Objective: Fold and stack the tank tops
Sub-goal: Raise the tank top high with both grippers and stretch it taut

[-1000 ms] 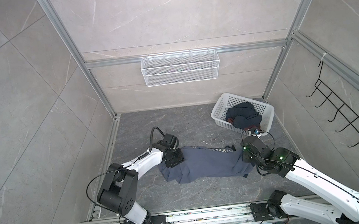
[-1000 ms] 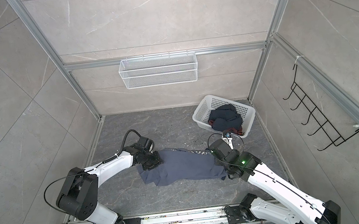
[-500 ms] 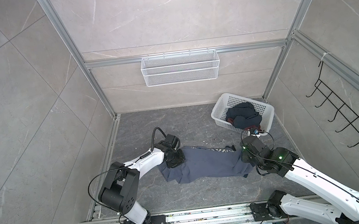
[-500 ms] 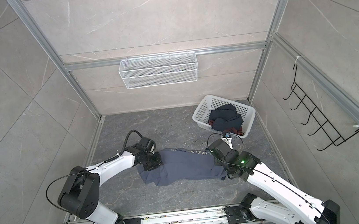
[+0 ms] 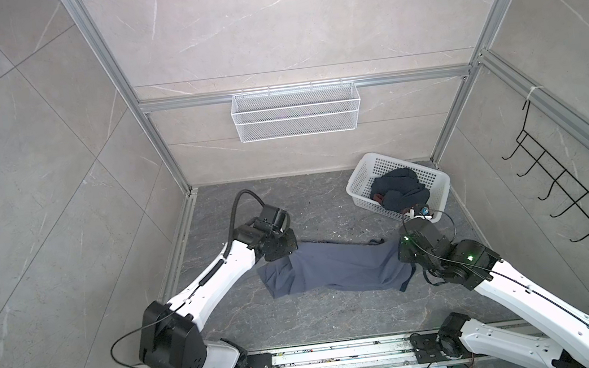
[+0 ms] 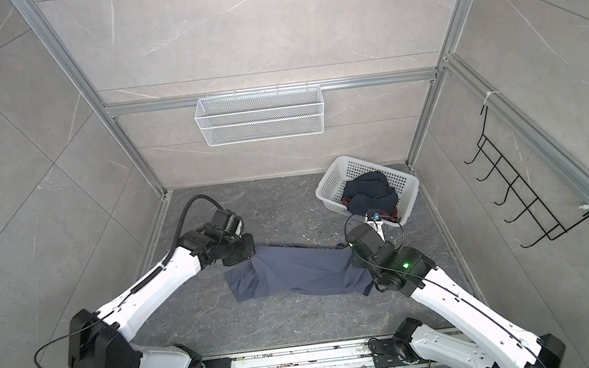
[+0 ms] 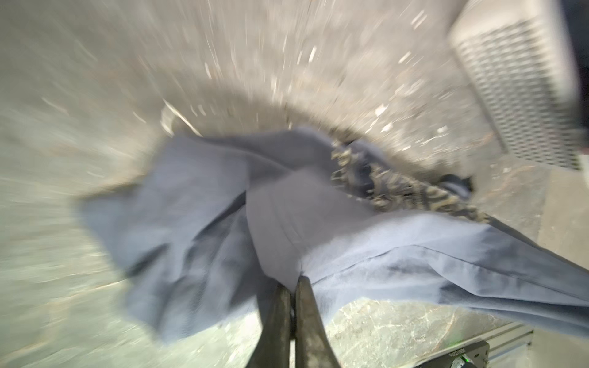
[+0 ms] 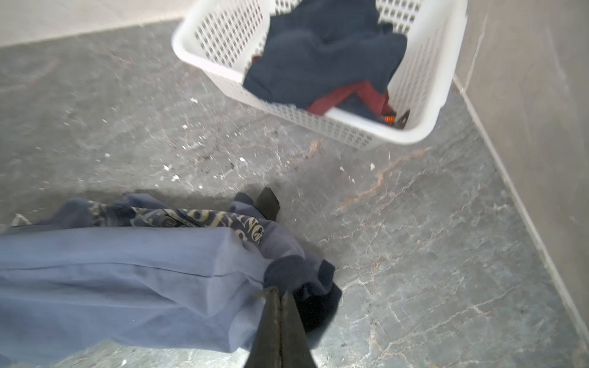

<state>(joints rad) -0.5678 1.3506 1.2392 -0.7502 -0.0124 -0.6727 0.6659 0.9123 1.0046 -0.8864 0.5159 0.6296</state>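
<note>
Slate-blue tank top (image 5: 337, 270) lies stretched left-to-right on the mid floor, left end pinched in the closed left gripper (image 7: 293, 286), right dark-trimmed end pinched in the closed right gripper (image 8: 280, 291). Bare grey floor (image 5: 319, 318) runs along its near and far edges; the white perforated basket (image 5: 361, 185) holding the dark navy tank top (image 5: 397, 188) sits far right, just beyond the right gripper, by the right wall. Pale ornate lettering (image 8: 197, 220) along the top's far edge is bunched, unreadable.
</note>
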